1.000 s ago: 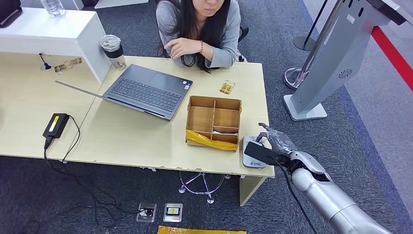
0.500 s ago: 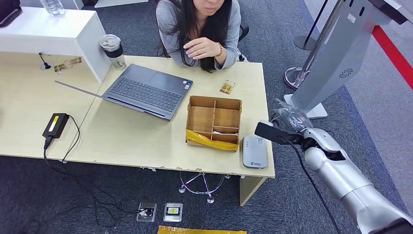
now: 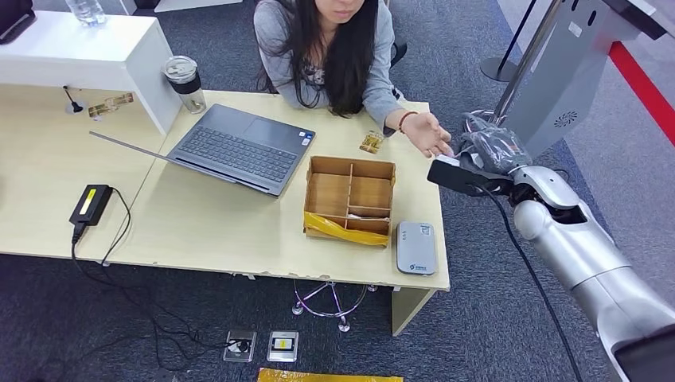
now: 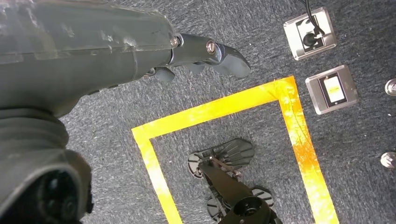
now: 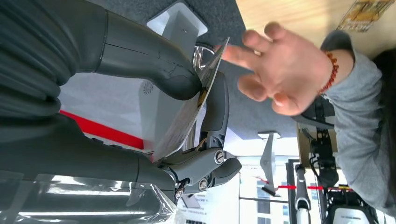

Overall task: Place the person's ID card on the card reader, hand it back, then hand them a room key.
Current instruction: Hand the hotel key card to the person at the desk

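Note:
My right hand (image 3: pixel 487 149) is raised off the desk's right end and pinches the ID card (image 5: pixel 185 119) between its thumb (image 5: pixel 154 60) and fingers (image 5: pixel 215 112). The person's open hand (image 3: pixel 430 132) reaches out palm up right beside it; in the right wrist view that hand (image 5: pixel 275 70) touches or nearly touches the card's far edge. The grey card reader (image 3: pixel 416 247) lies bare at the desk's front right corner. A cardboard divider box (image 3: pixel 350 165) beside it holds a pale card (image 3: pixel 368 215). My left hand (image 4: pixel 201 53) hangs over the floor, holding nothing.
An open laptop (image 3: pixel 239 147) sits mid-desk (image 3: pixel 215 223); a tumbler (image 3: pixel 185 83) and a white raised counter (image 3: pixel 87 52) stand at the back left. A small gold card (image 3: pixel 371 142) lies near the person. A grey kiosk stand (image 3: pixel 549 87) rises right behind my right hand.
My right hand has risen from the card reader and swung back toward the person, carrying the ID card. The person's hand has come away from in front of the chest and stretched out to it.

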`<state>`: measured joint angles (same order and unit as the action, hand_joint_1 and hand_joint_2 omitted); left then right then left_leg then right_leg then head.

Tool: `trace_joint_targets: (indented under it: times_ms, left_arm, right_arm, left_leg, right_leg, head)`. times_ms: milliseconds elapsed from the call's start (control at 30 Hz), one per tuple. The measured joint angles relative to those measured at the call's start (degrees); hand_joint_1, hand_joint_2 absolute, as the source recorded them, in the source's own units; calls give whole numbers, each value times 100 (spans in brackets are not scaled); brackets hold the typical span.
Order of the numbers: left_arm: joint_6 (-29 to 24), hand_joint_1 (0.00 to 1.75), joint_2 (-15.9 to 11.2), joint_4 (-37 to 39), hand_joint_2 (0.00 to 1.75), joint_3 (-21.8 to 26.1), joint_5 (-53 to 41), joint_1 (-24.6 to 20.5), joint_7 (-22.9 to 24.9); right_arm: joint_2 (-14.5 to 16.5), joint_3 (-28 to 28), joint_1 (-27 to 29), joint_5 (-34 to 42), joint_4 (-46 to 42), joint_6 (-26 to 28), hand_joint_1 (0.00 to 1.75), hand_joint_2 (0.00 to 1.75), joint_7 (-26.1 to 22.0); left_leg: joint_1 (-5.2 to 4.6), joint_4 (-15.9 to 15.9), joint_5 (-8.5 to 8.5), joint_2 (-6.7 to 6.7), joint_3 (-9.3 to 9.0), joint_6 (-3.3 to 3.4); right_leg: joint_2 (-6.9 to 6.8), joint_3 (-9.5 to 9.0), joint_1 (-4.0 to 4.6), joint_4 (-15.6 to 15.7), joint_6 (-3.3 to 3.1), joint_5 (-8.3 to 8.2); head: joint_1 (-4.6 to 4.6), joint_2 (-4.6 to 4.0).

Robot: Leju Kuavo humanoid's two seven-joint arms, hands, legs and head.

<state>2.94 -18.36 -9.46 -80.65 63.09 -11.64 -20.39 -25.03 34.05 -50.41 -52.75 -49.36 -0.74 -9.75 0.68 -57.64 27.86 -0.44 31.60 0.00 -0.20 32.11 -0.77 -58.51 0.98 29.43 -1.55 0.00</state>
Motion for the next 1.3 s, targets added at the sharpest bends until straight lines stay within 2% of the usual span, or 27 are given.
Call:
trace_joint_targets:
  times_ms: [267, 533, 800, 1300]
  left_arm:
    - [50, 0, -9, 0, 0, -2, -43, -3, -37]
    - [85, 0, -9, 0, 0, -18, -81, -9, -73]
    - [108, 0, -9, 0, 0, -45, -88, -7, -95]
    - [100, 0, -9, 0, 0, -71, -86, -6, -95]
  right_arm:
    - [115, 2, -272, -201, 12, -60, 175, 175, -11]
    - [463, 20, -449, -328, 12, -105, 175, 175, -20]
    - [696, 49, -471, -365, 12, -112, 175, 175, -17]
    - [902, 137, -409, -394, 12, -86, 175, 175, -3]
  left_leg:
    - [1, 0, 0, -1, 2, 0]
    - [2, 0, 0, -2, 2, -1]
    - [2, 0, -1, -4, 3, -1]
    - [3, 1, -1, -4, 3, -1]
  right_leg:
    - [-2, -1, 2, -1, 0, 0]
    - [-4, 1, 3, -1, 0, 0]
    - [-6, 1, 3, -1, -1, 1]
    - [-6, 2, 4, -1, -1, 1]
  head:
    - [1, 0]
    - [1, 0]
    - [0, 0]
    - [0, 0]
